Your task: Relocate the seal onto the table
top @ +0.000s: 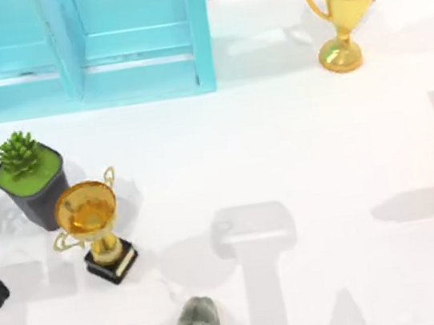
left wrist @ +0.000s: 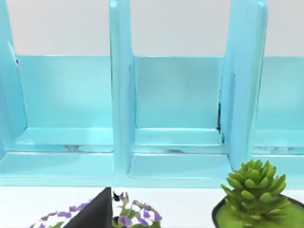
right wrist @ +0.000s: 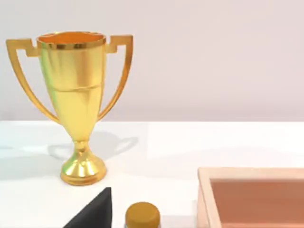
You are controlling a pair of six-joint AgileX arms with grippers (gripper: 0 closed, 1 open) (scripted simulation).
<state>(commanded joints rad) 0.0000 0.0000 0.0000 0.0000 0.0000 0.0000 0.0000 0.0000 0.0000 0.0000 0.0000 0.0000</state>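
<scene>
judging by the task, seal likely light, rigid, knob slippery; grip its base. table (top: 295, 143) bare centre frame; jaws' state: cannot tell.

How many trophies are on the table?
2. A tall trophy stands at the table's far right; a small trophy on a black base stands near left, beside the potted plant. None looks hidden.

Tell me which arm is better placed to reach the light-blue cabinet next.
Probably left: its wrist view faces the cabinet, which stands at the left of the table. The right wrist view faces the large gold trophy instead.
</scene>
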